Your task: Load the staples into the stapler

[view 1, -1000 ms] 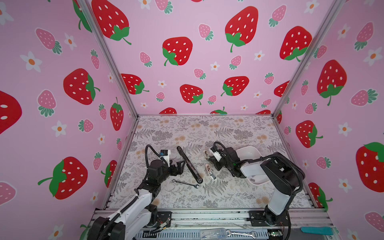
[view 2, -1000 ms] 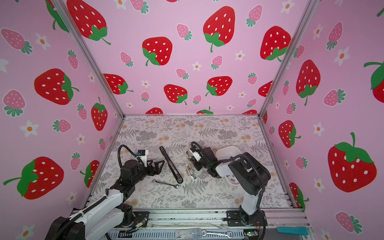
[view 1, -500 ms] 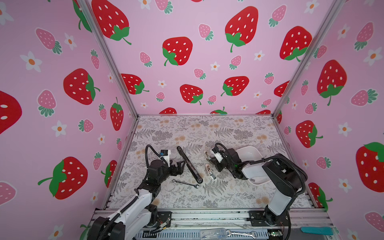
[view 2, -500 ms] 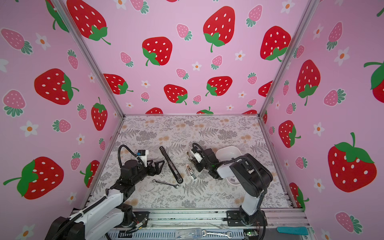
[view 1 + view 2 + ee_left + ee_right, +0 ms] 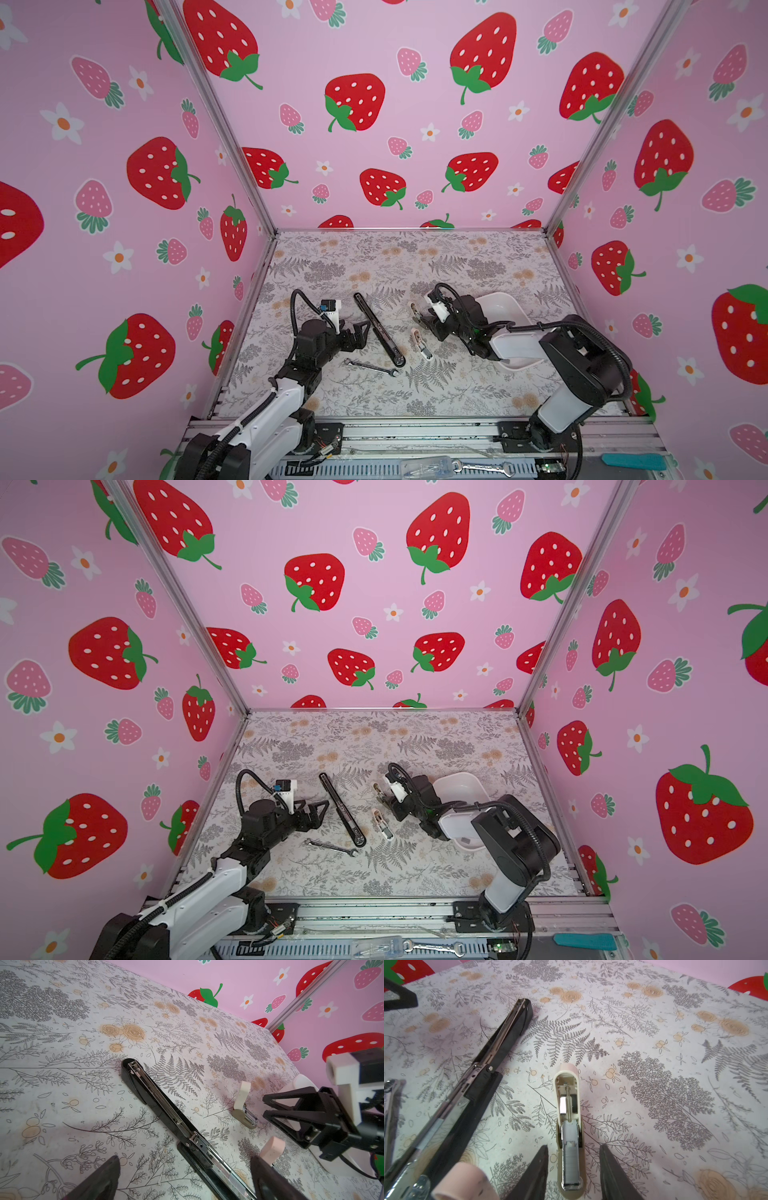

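Note:
The black stapler lies opened flat on the floral mat, its silver channel facing up. A short grey strip sits in that channel. My left gripper is open wide just left of the stapler and holds nothing. My right gripper is open, one finger on each side of a small beige stapler without touching it. A ribbed grey strip of staples lies in the beige stapler's tray.
A small pink stapler lies between the black stapler and my right arm. A wrench rests nearer the front. A white bowl stands behind my right arm.
My right gripper's jaws have gone from shut to apart over the beige stapler. Both arms stay in about the same place, and the left gripper is still wide open.

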Controlling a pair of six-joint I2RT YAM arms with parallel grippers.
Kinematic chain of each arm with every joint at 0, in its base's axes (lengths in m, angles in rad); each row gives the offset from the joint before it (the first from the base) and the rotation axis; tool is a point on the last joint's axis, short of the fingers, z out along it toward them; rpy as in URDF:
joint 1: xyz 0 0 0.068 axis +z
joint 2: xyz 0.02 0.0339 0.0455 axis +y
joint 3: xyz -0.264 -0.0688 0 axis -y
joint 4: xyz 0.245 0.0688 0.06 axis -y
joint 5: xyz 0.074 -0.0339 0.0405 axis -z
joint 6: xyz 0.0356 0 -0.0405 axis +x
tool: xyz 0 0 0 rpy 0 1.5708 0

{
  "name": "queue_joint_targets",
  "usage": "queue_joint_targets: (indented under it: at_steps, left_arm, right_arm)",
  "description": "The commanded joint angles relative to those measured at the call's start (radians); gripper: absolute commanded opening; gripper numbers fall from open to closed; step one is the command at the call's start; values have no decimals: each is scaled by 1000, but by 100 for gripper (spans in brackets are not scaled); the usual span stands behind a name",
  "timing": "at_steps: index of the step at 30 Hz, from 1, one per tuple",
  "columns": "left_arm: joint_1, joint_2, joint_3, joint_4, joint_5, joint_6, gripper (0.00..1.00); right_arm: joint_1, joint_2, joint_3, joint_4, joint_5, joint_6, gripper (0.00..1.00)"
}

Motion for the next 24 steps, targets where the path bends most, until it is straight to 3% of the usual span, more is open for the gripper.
queue_joint_targets:
  at_steps: [1,7,12,16,20,24]
  left_arm:
    - [-5,3,35,-8,-24,5,99]
    - [-5,6,49,-34,-65,-11,99]
    - [-6,-48,79,-148,-180,-56,99]
    - [-4,-189,53,-195,-276,-165,99]
    - [-2,-361,-40,-153,-297,-246,99]
    - [0,-481,-8,-326,-297,-196,99]
  right_arm:
    - [-1,-62,-42,6,11,21,43]
    - [68,-258,-206,109,79,76,49]
    - [224,-422,-263,85,191,130,51]
    - [373,-524,-283,66,250,164,51]
    - [512,-510,-248,30,336,187,56]
    - [613,-406,-196,3,445,206,59]
